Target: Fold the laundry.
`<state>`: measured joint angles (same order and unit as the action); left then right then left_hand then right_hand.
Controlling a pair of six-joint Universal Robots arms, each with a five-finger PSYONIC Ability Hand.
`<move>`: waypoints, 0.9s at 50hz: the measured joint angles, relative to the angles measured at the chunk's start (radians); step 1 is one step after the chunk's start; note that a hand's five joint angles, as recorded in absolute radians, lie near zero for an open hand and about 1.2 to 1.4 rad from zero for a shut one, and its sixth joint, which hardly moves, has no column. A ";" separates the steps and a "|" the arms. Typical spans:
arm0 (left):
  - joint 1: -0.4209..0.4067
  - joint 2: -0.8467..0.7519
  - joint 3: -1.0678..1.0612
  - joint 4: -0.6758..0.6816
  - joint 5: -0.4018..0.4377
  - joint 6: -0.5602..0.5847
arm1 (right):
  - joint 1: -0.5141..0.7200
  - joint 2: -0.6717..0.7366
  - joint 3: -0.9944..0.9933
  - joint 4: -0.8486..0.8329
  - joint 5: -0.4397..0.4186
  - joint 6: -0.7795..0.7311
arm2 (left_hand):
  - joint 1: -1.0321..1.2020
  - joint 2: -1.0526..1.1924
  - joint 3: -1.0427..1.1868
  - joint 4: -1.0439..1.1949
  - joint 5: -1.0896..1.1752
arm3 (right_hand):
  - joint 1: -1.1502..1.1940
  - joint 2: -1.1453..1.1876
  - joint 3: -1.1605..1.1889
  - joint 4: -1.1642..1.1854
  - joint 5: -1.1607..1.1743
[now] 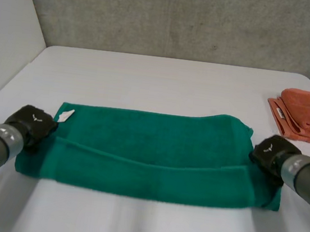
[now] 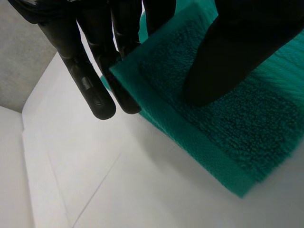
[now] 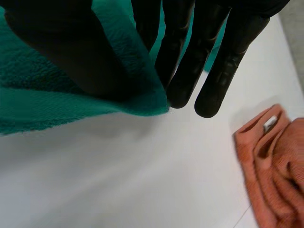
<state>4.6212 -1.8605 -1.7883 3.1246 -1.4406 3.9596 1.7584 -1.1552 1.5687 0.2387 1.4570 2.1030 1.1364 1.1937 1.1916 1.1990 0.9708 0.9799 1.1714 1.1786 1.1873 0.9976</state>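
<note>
A green towel [image 1: 151, 149] lies across the middle of the white table [image 1: 159, 82], its near part folded over in a long band. My left hand [image 1: 32, 123] is at the towel's left edge. In the left wrist view its thumb [image 2: 237, 52] presses on top of the towel [image 2: 228, 128] while the fingers [image 2: 95, 90] run beneath the corner, pinching it. My right hand [image 1: 272, 153] is at the right edge. There the thumb [image 3: 61, 47] lies over the towel [image 3: 28, 104] and the fingers [image 3: 213, 61] reach under, gripping that edge.
A folded orange towel [image 1: 305, 114] with a small label sits at the table's far right, close beyond my right hand, and also appears past the fingertips as the orange towel [image 3: 280, 175]. A white tag [image 1: 65, 115] sticks out at the green towel's far left corner. A grey wall stands behind the table.
</note>
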 measured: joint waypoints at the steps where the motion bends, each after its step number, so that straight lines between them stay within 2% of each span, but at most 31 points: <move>1: -0.008 -0.031 0.035 0.003 -0.010 -0.010 | 0.009 0.016 -0.020 -0.020 0.011 0.003 | 0.000 0.000 0.000 0.000 0.000 | 0.000 0.000 0.000 0.000 0.000; 4: -0.025 -0.089 0.123 0.012 -0.035 -0.022 | 0.029 0.049 -0.092 -0.061 0.037 0.006 | 0.000 0.000 0.000 0.000 0.000 | 0.000 0.000 0.000 0.000 0.000; 12: -0.084 -0.169 0.504 0.107 -0.140 -0.050 | 0.096 0.107 -0.536 -0.183 0.087 0.071 | 0.000 0.000 0.000 0.000 0.000 | 0.000 0.000 0.000 0.000 0.000; 14: -0.103 -0.170 0.653 0.196 -0.165 -0.083 | 0.107 0.113 -0.683 -0.255 0.088 0.125 | 0.000 0.000 0.000 0.000 0.000 | 0.000 0.000 0.000 0.000 0.000; 17: -0.111 -0.151 0.765 0.297 -0.183 -0.141 | 0.114 0.114 -0.841 -0.384 0.086 0.207 | 0.000 0.000 0.001 0.000 0.000 | 0.000 0.000 0.000 0.000 0.000; 21: -0.108 -0.094 0.831 0.387 -0.200 -0.247 | 0.115 0.108 -0.917 -0.520 0.082 0.277 | 0.000 0.001 0.001 0.000 0.000 | 0.000 0.000 0.000 0.000 0.000; 27: -0.098 -0.062 0.738 0.380 -0.203 -0.300 | 0.114 0.125 -0.878 -0.499 0.066 0.294 | 0.000 0.001 0.001 0.000 0.008 | 0.000 0.000 0.000 0.000 0.001; 36: -0.098 -0.088 0.512 0.390 -0.199 -0.301 | 0.107 0.160 -0.644 -0.439 0.007 0.286 | 0.000 0.002 0.001 0.000 0.008 | 0.000 0.000 0.000 0.000 0.001; 45: -0.123 -0.265 0.224 0.416 -0.197 -0.287 | 0.101 0.262 -0.322 -0.429 -0.093 0.235 | 0.000 0.002 0.002 0.000 0.008 | 0.000 0.000 0.000 0.000 0.001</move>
<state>4.4987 -2.1257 -1.5638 3.5409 -1.6373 3.6727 1.8597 -0.8933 1.2470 -0.1902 1.3636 2.3378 1.1364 1.1952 1.1931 1.1994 0.9791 0.9799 1.1714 1.1786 1.1873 0.9983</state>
